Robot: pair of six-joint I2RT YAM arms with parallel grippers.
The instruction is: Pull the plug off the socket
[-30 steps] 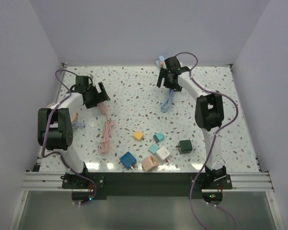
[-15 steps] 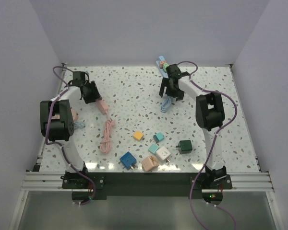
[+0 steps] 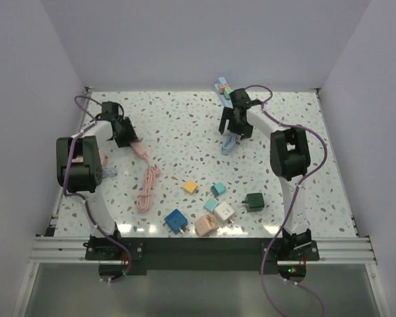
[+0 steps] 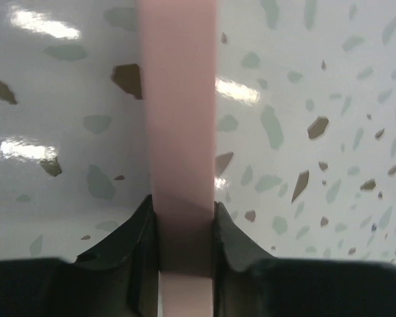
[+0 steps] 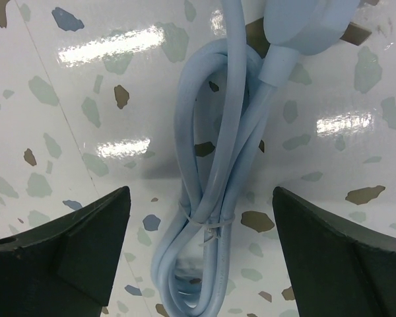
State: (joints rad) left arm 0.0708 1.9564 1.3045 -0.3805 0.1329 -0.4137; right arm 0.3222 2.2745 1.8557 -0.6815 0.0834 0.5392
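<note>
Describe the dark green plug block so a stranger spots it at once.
On the speckled white table, look at the cluster of small coloured plug blocks near the front edge. The dark green cube-shaped plug block sits farthest right, beside a white cube-shaped block. It alone is dark green.

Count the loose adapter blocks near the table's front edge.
7: yellow, teal, pale teal, white, dark green, blue and peach nearest the edge. Others may be hidden.

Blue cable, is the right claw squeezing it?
No, the right gripper stands wide open, and the blue cable lies untouched between its fingers.
</note>
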